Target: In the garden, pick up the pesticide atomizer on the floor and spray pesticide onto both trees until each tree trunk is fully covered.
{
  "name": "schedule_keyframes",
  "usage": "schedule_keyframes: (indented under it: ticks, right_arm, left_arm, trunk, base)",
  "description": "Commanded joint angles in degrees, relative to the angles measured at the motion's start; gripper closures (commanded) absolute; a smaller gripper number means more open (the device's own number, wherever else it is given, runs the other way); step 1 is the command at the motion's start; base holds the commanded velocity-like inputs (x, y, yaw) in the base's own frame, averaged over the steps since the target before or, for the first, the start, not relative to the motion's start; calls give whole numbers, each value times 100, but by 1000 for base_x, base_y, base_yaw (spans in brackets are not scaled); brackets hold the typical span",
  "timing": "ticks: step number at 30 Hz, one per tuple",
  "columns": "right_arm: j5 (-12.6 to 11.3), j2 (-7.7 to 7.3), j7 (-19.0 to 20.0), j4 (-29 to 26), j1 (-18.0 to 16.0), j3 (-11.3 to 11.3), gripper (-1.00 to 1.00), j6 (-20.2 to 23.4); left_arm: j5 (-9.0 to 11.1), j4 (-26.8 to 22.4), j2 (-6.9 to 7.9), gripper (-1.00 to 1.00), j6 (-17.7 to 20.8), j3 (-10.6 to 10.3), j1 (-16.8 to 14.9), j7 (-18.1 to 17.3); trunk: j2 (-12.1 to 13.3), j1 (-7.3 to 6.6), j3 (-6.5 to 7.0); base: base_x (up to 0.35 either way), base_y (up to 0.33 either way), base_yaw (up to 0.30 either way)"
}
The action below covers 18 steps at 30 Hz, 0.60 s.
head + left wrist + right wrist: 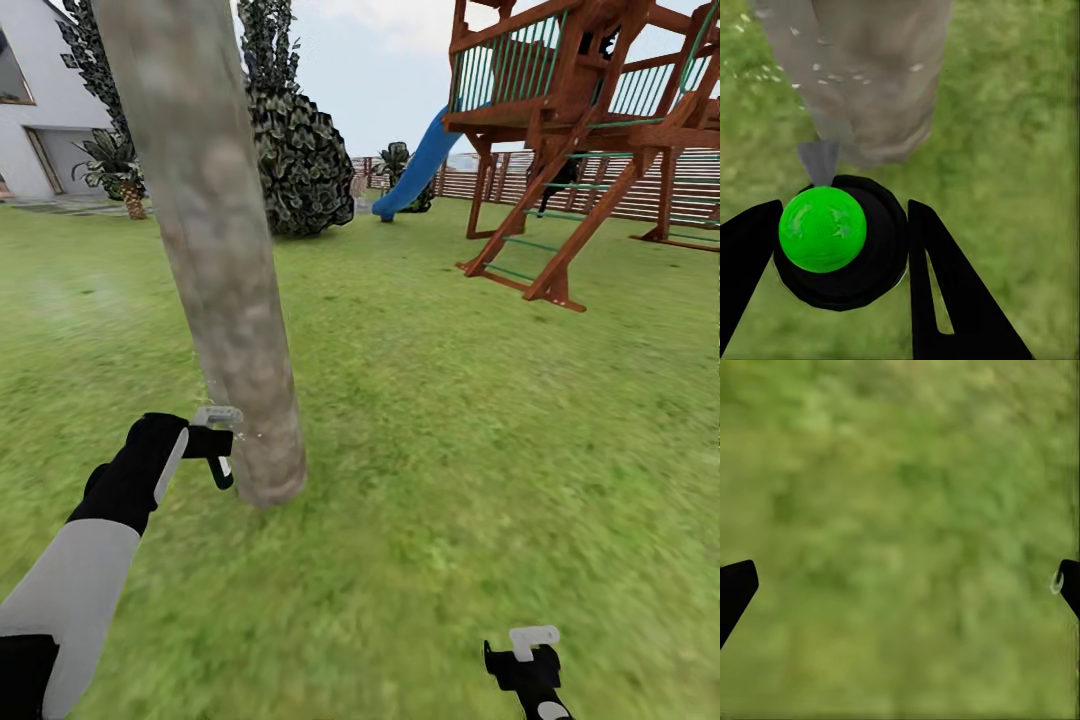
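Note:
My left gripper is shut on the pesticide atomizer, a dark round bottle that shows a bright green top in the left wrist view. It is held low, right beside the base of a tree trunk, a thick mottled grey-brown column leaning slightly left. Pale droplets speckle the air and the trunk ahead of the nozzle. My right gripper hangs low at the lower right, open over bare grass, its black fingertips set wide apart.
The garden lawn spreads all around. A wooden play tower with a blue slide stands at the back right before the slat fence. Dark conifers, a small palm and a white house stand behind the trunk.

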Motion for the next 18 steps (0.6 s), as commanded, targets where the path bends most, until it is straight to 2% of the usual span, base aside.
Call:
schedule_keyframes:
  ticks: [1, 7, 18]
  right_arm:
    - [-47, 0, -14, -2, -3, 49, -100, -9]
    - [-47, 3, -14, -2, -1, 49, -100, -9]
    - [-39, 8, -14, -1, -2, 49, -100, -9]
  left_arm:
    - [-26, -7, 2, 100, 126, -5, -8, -22]
    - [-29, -15, 4, 100, 248, 7, 8, -22]
    - [-37, -16, 11, 100, 194, 22, 18, 1]
  trunk:
    - [-2, -1, -5]
    - [-2, -1, -5]
    - [-2, -1, 42]
  base:
    - [62, -274, 0]
    - [52, -274, 20]
    - [-99, -270, 235]
